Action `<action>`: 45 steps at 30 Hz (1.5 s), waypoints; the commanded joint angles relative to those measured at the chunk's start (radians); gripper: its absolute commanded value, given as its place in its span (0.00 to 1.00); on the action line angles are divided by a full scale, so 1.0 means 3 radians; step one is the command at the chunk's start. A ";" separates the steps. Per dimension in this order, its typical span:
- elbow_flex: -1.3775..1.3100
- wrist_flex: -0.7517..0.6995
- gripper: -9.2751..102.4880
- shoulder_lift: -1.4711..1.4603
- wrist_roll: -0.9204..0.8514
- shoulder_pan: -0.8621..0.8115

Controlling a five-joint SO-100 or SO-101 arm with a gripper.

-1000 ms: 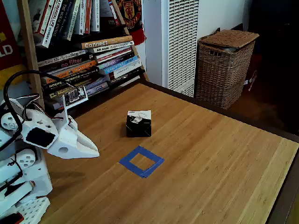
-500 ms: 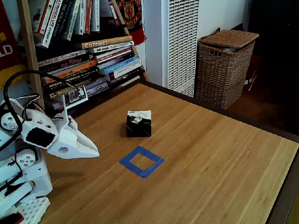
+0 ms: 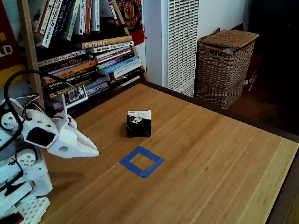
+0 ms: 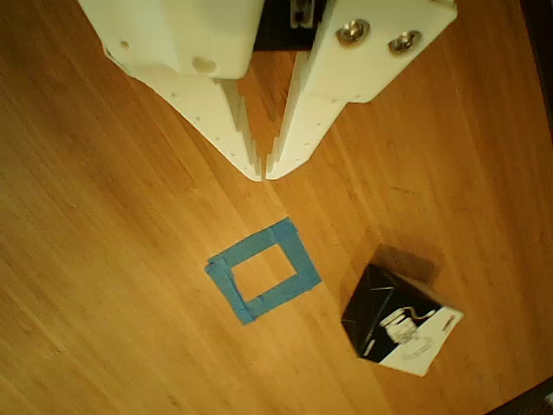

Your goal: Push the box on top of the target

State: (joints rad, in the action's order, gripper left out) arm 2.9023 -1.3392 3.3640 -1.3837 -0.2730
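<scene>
The box (image 3: 138, 123), black with a white printed top, rests on the wooden table a little behind the target (image 3: 141, 161), a hollow square of blue tape. In the other view the box (image 4: 399, 322) lies to the right of the target (image 4: 263, 281), apart from it. My white gripper (image 3: 96, 152) hovers left of the target above the table, fingers together with nothing between them. Seen from the other view, the gripper (image 4: 263, 175) points down at the table just above the tape, its tips almost touching.
A bookshelf (image 3: 88, 51) full of books stands behind the table on the left. A wicker basket (image 3: 225, 65) sits on the floor past the table's far edge (image 3: 224, 112). The arm's base (image 3: 18, 186) occupies the left front corner.
</scene>
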 commanded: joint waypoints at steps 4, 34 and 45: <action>-0.0026 0.0010 0.08 0.0051 -0.0598 0.0092; -0.1728 0.0184 0.08 -0.1544 -0.0061 0.0869; -0.2459 0.1237 0.08 -0.3324 -0.0133 0.1237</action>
State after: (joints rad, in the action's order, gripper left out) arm 2.2473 -1.0753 2.5403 -1.4051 0.0798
